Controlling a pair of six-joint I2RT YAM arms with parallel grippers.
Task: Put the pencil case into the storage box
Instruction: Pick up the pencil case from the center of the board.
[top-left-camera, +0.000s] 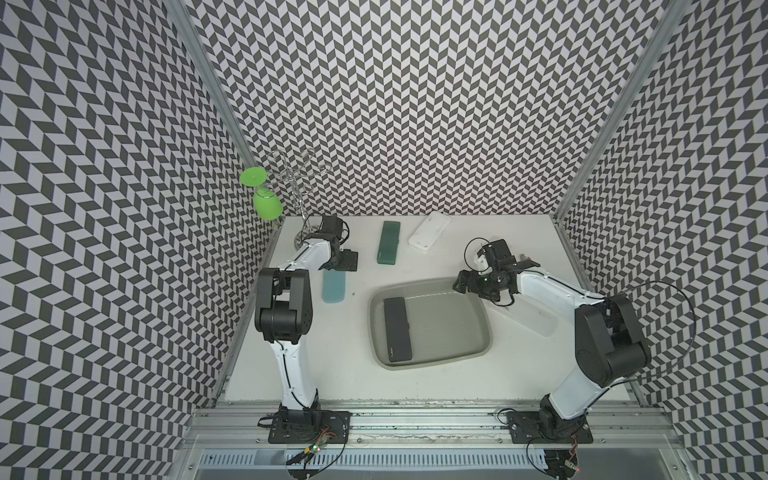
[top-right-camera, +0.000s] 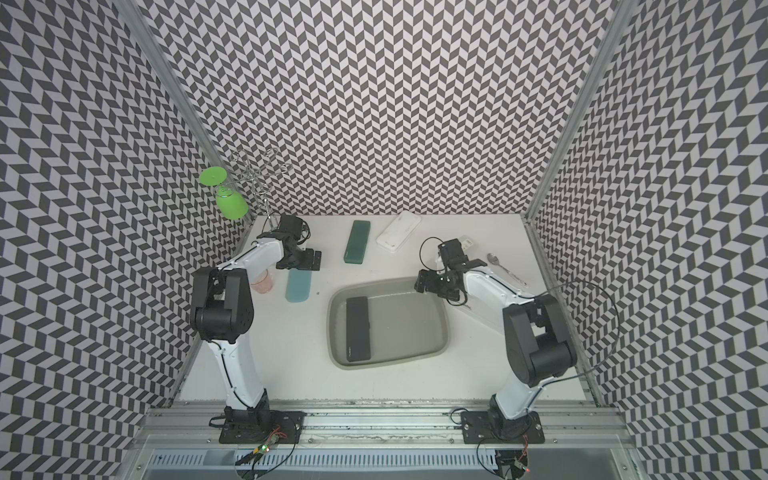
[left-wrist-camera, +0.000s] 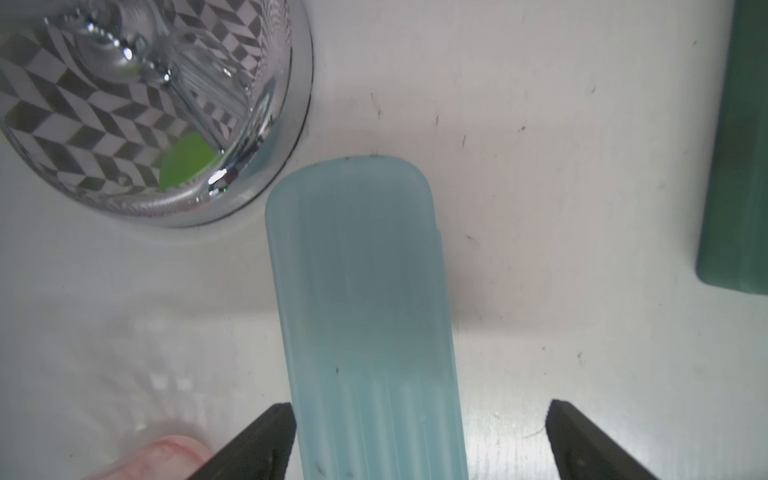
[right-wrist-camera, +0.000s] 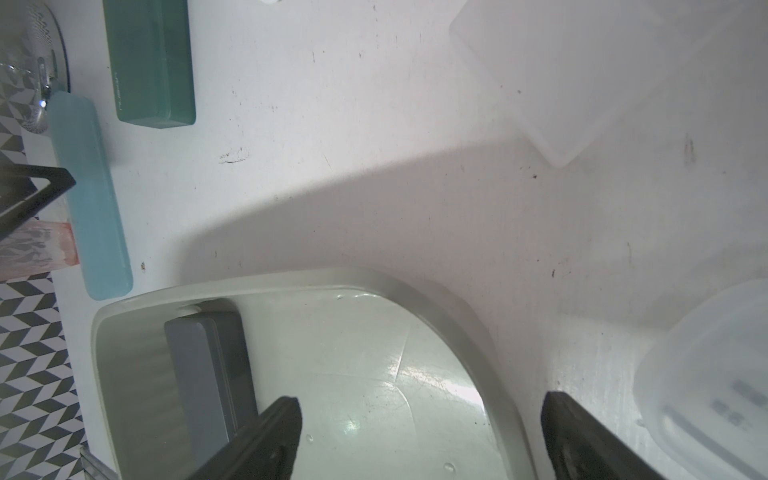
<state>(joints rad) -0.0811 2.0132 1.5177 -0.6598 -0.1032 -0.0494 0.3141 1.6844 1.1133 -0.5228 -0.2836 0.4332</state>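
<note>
Left hand is wide open, straddling the blue case on the white surface. Right hand is open too, empty, over the storage box.

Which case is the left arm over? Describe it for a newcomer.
From the grey storage box mid-table, look left to the left gripper. Between its open fingers lies a pale, translucent blue pencil case with rounded ends; its neighbours are a dark green case and a white case.
</note>
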